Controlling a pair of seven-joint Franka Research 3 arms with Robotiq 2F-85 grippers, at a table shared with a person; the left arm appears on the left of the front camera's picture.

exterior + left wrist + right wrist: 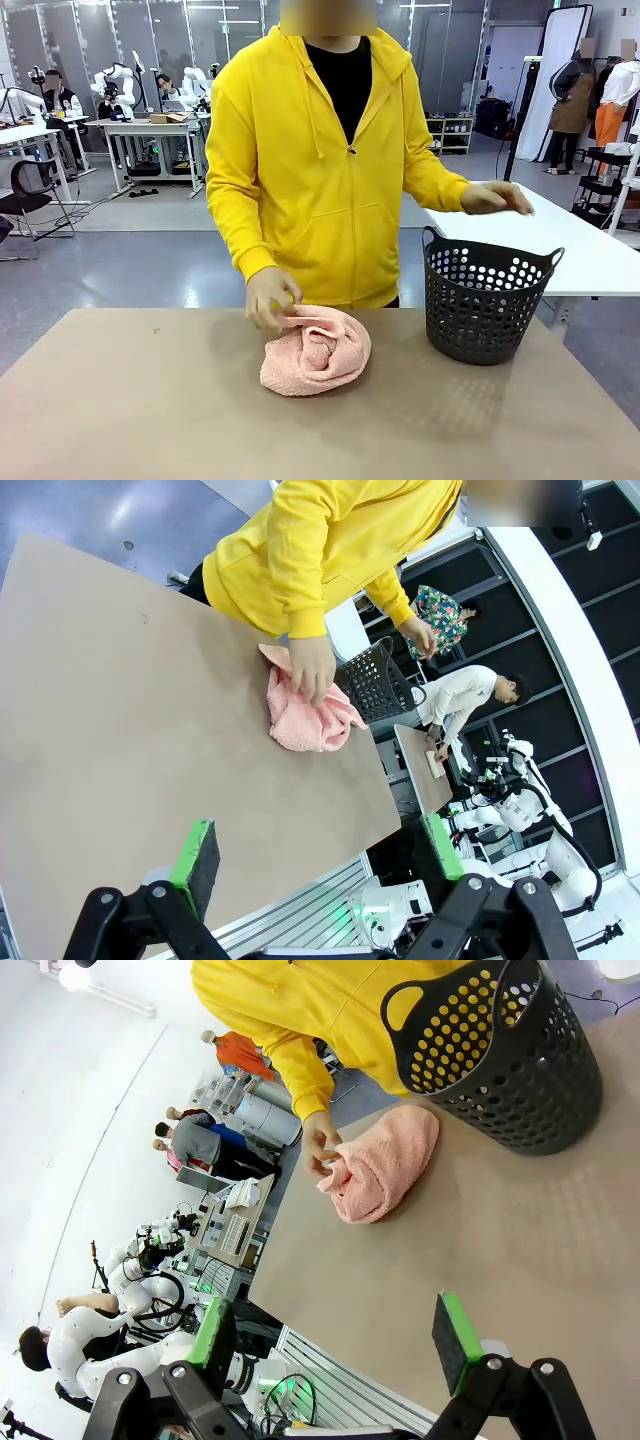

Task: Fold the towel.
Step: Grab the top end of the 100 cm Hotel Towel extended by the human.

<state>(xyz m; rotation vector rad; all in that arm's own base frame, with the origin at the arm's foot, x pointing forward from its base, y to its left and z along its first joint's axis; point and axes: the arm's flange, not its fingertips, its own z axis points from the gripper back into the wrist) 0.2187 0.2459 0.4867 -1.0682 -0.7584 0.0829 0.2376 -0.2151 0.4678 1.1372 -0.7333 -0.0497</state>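
No legible text, label, brand, number or sign on anything in view.

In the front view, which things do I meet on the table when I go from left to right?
hand at the towel's left edge → towel → basket

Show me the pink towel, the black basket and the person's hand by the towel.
towel (315, 352), front view, middle of the crumpled heap.
basket (480, 322), front view, holed front wall.
person's hand (268, 298), front view, back of the hand at the towel's edge.
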